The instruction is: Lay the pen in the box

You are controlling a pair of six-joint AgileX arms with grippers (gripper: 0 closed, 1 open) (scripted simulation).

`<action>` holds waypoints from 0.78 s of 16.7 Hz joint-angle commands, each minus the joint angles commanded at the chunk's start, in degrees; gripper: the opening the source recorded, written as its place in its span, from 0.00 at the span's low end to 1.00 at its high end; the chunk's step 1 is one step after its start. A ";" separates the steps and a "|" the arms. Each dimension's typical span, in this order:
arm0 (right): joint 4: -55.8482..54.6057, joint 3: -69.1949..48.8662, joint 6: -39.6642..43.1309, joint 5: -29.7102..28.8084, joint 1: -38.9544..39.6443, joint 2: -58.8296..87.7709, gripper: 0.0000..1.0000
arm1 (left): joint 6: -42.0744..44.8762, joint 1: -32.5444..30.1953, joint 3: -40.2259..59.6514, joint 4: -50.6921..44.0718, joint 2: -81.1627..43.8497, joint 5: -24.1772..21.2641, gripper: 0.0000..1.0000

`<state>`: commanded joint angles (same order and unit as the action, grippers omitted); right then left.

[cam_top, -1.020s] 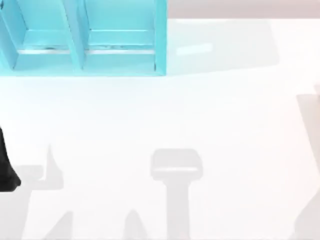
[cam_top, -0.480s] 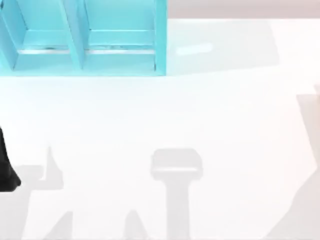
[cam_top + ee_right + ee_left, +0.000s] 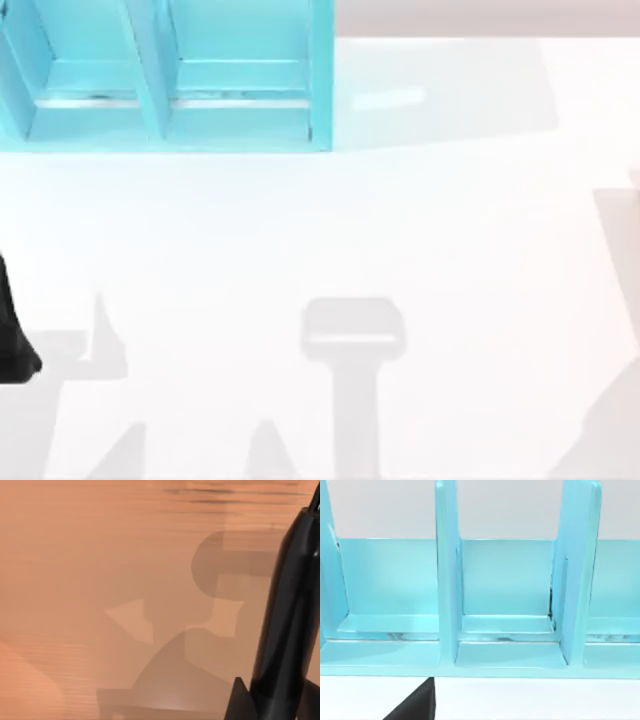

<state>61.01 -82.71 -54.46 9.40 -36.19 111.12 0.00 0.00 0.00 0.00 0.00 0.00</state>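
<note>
The pen, glossy black, stands tilted just beside the right gripper; its grip cannot be told, and no print reads on the barrel. The turquoise box faces the left gripper, whose state is likewise unclear.

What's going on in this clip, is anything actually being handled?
A slim black pen shows close up in the right wrist view, apparently at the right gripper, above a bare surface. The turquoise box stands at the upper left of the table, with no pen in its compartments yet. The left arm sits at the table's left edge, its wrist camera facing the box.
</note>
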 joint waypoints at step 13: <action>0.00 0.00 0.00 0.00 0.00 0.00 0.90 | 0.00 0.00 0.00 0.00 0.00 0.00 1.00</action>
<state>61.01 -82.71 -54.46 9.40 -36.19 111.12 0.00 0.00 0.00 0.00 0.00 0.00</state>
